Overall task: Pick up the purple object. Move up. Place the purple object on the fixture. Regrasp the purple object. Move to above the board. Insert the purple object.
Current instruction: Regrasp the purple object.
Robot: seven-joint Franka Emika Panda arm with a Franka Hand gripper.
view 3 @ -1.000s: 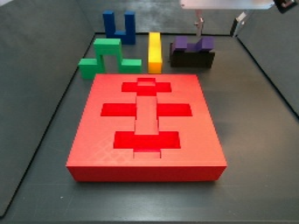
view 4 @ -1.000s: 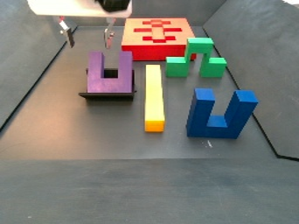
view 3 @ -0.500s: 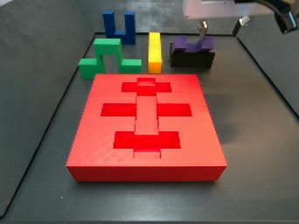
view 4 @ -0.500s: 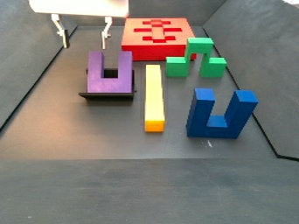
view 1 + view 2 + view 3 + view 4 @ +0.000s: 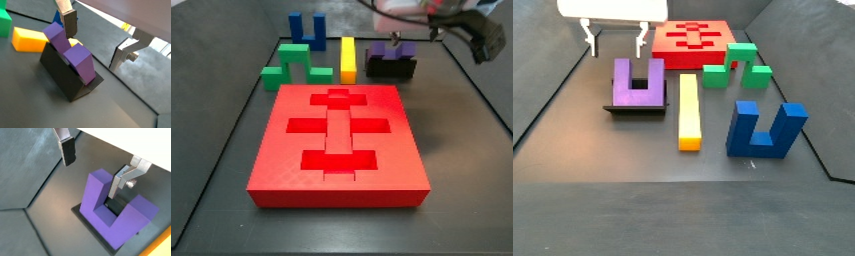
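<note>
- One purple object (image 5: pixel 639 82), U-shaped, resting on the fixture.
- One fixture (image 5: pixel 636 107), near the floor's side edge.
- One board (image 5: pixel 337 144), red, with what look like three cross-shaped cut-outs joined along its middle.
- One yellow bar (image 5: pixel 687 111).
- One blue two-pronged block (image 5: pixel 766 129).
- One green block (image 5: pixel 735 65), possibly two pieces joined.
- One gripper (image 5: pixel 616 37), with two fingers (image 5: pixel 69 21), spread above the purple object.
</note>
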